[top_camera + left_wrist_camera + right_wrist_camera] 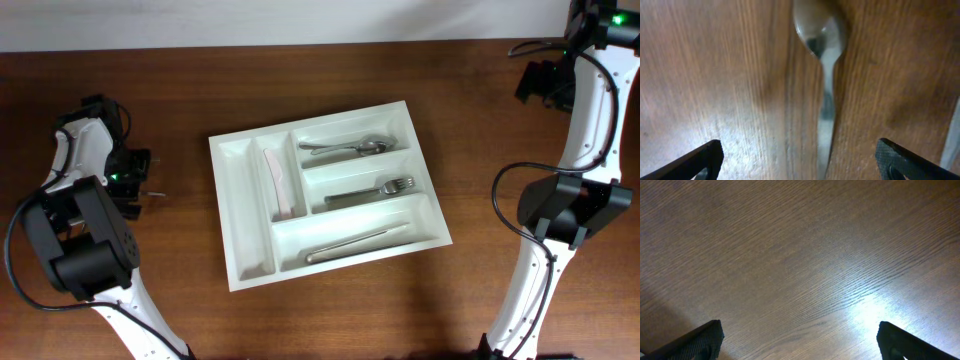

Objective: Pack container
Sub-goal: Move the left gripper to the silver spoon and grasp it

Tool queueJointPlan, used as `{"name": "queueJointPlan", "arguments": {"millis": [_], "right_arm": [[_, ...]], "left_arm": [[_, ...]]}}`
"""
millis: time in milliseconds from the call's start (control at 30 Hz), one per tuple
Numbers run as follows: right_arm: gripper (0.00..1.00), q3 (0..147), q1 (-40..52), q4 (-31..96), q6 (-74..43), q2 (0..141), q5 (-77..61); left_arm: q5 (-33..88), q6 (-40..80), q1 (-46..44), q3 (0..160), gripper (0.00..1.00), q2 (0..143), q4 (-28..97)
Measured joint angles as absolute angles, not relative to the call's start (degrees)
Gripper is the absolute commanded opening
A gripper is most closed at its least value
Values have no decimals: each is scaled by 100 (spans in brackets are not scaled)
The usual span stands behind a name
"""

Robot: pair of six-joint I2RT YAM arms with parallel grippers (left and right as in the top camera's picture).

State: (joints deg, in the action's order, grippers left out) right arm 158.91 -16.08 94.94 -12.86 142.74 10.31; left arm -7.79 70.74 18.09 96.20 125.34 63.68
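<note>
The white cutlery tray lies in the middle of the table; another metal utensil's handle shows at the right of the left wrist view. It holds a spoon, a fork, a long metal utensil and a pale pinkish utensil. The leftmost narrow compartment is bare. My left gripper is open, low over a loose metal spoon lying on the wood between its fingers, left of the tray. My right gripper is open and empty over bare table at the far right.
The wooden table surrounds the tray. The right arm's base and links stand along the right edge, the left arm's body at the left. A white wall runs behind the table's far edge.
</note>
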Motion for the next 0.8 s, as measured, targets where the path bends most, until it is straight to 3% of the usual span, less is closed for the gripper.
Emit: {"name": "queueJointPlan", "arguments": {"millis": [800], "right_arm": [[99,15891,-1608,9494,-1286,14274,1031]], "left_arm": [[-987,6984,1922,9625,99,12768,5972]]}}
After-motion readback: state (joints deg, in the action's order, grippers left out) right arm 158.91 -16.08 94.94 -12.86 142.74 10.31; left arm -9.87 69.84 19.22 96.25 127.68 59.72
